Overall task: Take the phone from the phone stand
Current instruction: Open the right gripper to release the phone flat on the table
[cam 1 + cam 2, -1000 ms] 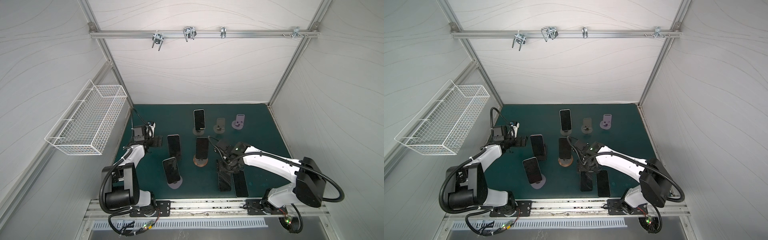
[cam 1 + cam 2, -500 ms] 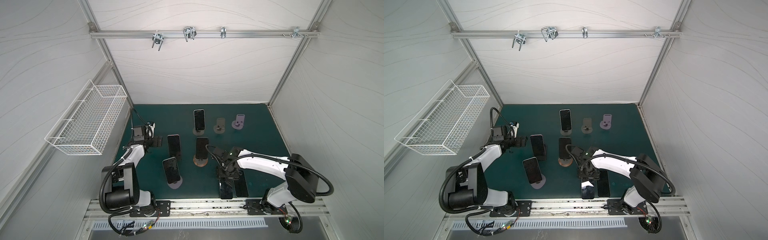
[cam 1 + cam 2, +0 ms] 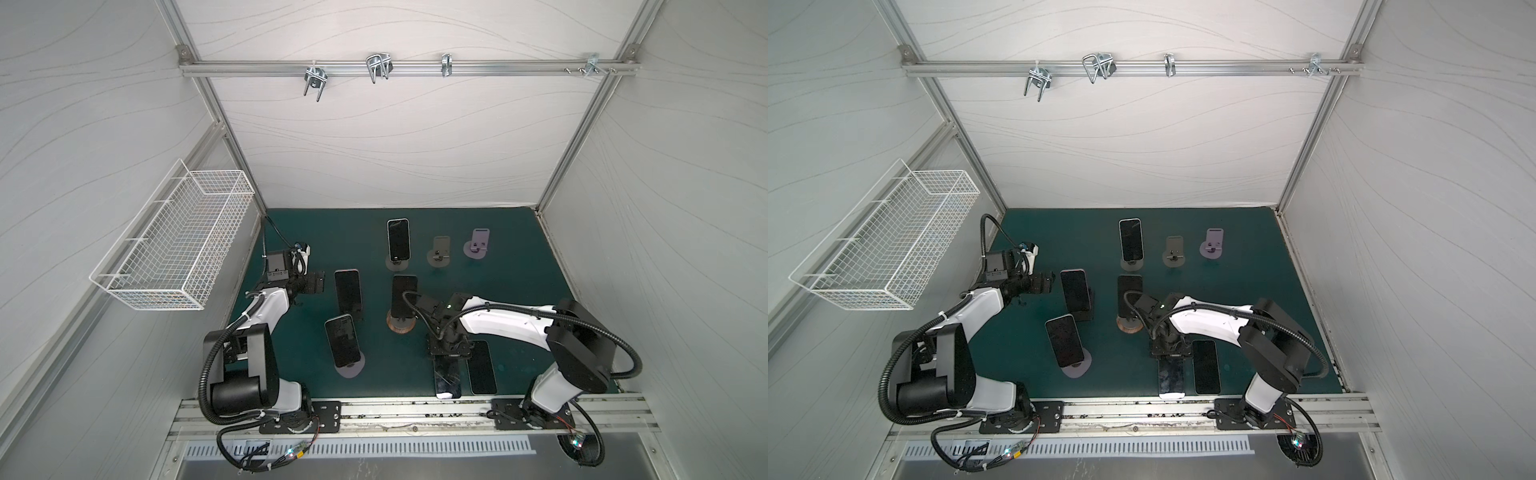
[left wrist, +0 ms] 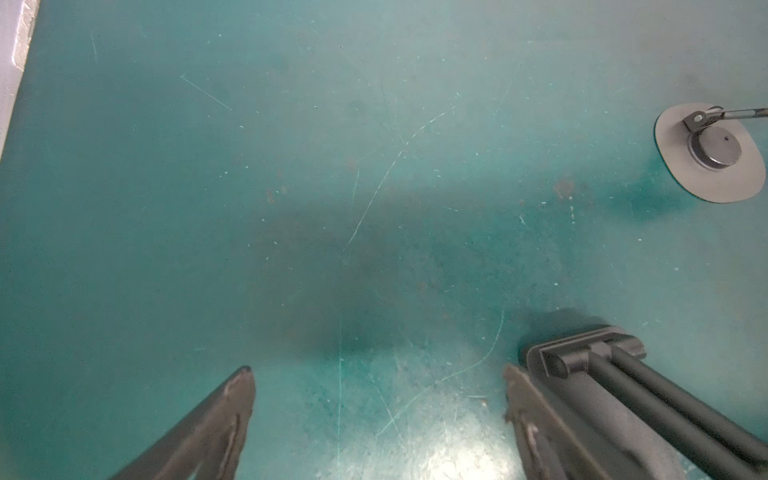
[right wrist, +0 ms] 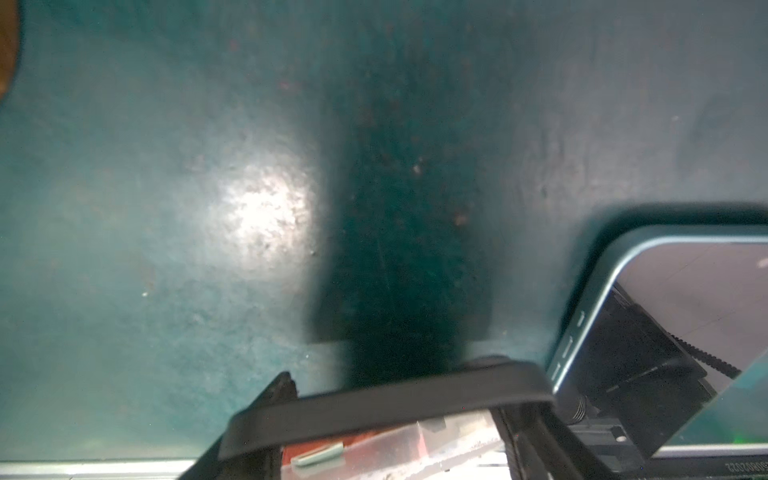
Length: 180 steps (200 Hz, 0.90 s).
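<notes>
Change since a second ago: right hand (image 3: 450, 353) has drawn back toward the front rail (image 3: 415, 409), bringing the phone (image 3: 448, 376) with it; the left arm has not shifted.
Right hand: clamped across one short end of the phone. In the right wrist view the phone's dark edge spans the gap between the fingers (image 5: 282, 386).
Phone: off every stand, stretching from the right hand toward the front rail, low over the bench (image 3: 519, 270), with glare on its free end. Whether it already rests on the bench I cannot tell.
Second phone (image 3: 481, 368): flat on the bench just beside the right hand, parallel to the one I hold.
Left hand (image 3: 313, 284): fingers wide apart, holding nothing, over bare bench; a black stand foot (image 4: 582, 353) sits just beside one finger.
Empty stands: grey stand (image 3: 439, 253) and lilac stand (image 3: 477, 247), well beyond the right hand. I cannot tell which one this phone came from.
Leaning phone (image 3: 401, 286): on a round wooden base just beyond the right hand; three more lean on stands between the two hands and farther back.
Meaning for the task: I judge the removal itself done; what remains is to lay the phone flat and let go.
Risk: nudging the second phone on release.
</notes>
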Each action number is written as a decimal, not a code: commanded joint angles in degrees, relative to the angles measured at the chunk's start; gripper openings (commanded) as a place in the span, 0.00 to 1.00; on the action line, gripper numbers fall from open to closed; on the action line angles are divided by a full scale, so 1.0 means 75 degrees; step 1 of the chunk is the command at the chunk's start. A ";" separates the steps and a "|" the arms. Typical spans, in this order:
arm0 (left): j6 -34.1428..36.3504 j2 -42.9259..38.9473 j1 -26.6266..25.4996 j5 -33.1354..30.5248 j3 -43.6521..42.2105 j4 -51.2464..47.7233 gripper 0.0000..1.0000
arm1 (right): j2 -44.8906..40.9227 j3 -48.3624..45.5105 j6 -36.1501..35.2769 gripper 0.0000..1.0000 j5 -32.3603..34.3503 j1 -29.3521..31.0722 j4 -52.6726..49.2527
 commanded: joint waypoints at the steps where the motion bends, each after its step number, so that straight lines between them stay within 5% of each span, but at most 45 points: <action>1: 0.0021 0.0061 0.0049 -0.0005 0.0305 0.0096 0.95 | 0.0285 0.0183 -0.0083 0.73 0.0096 -0.0077 -0.0163; 180: -0.0074 0.0044 0.0062 -0.0142 0.0278 0.0192 0.94 | 0.0782 -0.0011 -0.0235 0.79 0.0193 -0.0411 0.0116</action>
